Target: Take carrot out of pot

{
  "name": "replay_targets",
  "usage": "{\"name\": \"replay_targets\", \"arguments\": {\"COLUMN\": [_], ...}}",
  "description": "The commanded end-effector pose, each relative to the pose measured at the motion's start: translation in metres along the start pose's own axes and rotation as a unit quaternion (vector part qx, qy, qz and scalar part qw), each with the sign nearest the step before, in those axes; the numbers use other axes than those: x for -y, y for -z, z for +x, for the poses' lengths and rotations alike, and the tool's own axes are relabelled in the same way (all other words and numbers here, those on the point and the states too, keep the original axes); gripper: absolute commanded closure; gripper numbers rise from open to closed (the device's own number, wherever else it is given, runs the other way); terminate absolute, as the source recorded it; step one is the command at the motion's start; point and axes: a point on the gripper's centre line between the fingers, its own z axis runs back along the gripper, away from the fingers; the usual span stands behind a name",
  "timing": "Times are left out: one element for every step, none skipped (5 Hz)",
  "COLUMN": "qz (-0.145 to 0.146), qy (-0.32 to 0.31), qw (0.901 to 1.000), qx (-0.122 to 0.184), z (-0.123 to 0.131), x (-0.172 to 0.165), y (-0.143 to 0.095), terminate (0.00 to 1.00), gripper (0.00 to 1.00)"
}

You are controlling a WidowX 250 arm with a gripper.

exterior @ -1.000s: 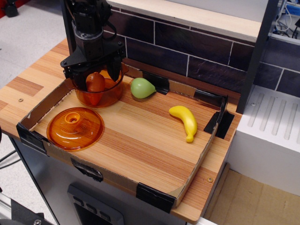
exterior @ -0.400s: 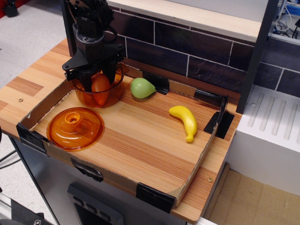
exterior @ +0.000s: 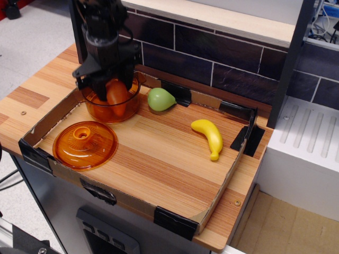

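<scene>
Gripping the carrot inside the pot
hand clamped on it, tip well below pot's rim, lid in front.

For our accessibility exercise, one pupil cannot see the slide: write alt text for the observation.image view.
A black end effector grips an orange toy carrot inside a see-through orange pot at the back left of a shallow wooden tray. The pot's lid lies flat at the front left; a green pear and a yellow banana lie to the right.
</scene>
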Motion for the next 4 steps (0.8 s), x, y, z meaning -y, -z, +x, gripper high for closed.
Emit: {"name": "replay_targets", "arguments": {"qz": [-0.079,-0.082,-0.056,-0.038], "qy": [-0.042,-0.037,-0.003,0.018], "qw": [0.9959,0.9954,0.9967,0.9970], "qx": [0.011,-0.032,-0.058,-0.064], "z": [0.020,-0.008,-0.047,-0.074], "x": [0.006,0.007,0.004,-0.001], "y": [-0.083,-0.092,-0.086,-0.071], "terminate": [0.00,0.00,0.00,0.00], "gripper": [1.00,1.00,1.00,1.00]}}
